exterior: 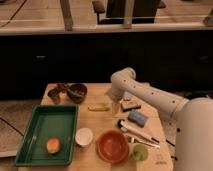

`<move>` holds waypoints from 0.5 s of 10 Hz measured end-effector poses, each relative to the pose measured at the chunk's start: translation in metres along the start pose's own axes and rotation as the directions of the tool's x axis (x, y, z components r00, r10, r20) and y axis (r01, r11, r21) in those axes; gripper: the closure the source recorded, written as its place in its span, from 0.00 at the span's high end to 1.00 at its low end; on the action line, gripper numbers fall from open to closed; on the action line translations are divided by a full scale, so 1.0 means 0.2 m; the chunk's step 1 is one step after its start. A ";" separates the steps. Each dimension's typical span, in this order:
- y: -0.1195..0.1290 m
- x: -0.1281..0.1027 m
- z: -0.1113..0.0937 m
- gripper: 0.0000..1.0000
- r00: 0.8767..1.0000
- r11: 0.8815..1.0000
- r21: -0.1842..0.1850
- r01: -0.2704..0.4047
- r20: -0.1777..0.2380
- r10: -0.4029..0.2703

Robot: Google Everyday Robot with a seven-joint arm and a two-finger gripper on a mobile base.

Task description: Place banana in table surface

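Peeking from under arm [150, 95]: gripper [126, 97] near banana [98, 106].

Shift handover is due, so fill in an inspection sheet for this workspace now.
Surface: table surface, light wooden planks, crowded.
Job's things: banana lies flat on the wood, outside the tray, apart from the gripper.
Clutter: green tray holding an orange fruit; white cup; red bowl; blue sponge; dark bowl.
Grippers: gripper open, low over the table to the right of the banana, holding nothing.
Cables: nothing seen.
Surroundings: dark cabinet front behind the table.
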 end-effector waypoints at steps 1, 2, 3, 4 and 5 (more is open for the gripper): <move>0.00 0.00 0.00 0.80 1.000 1.000 -0.004 0.002 0.001 -0.002; 0.00 0.01 0.00 0.80 1.000 1.000 -0.005 0.001 0.001 -0.001; 0.00 0.01 0.00 0.80 1.000 1.000 -0.007 0.001 0.001 -0.001; 0.00 0.01 0.01 0.80 1.000 1.000 -0.010 0.001 0.001 -0.001; 0.00 0.02 0.01 0.80 1.000 1.000 -0.010 0.001 0.001 -0.001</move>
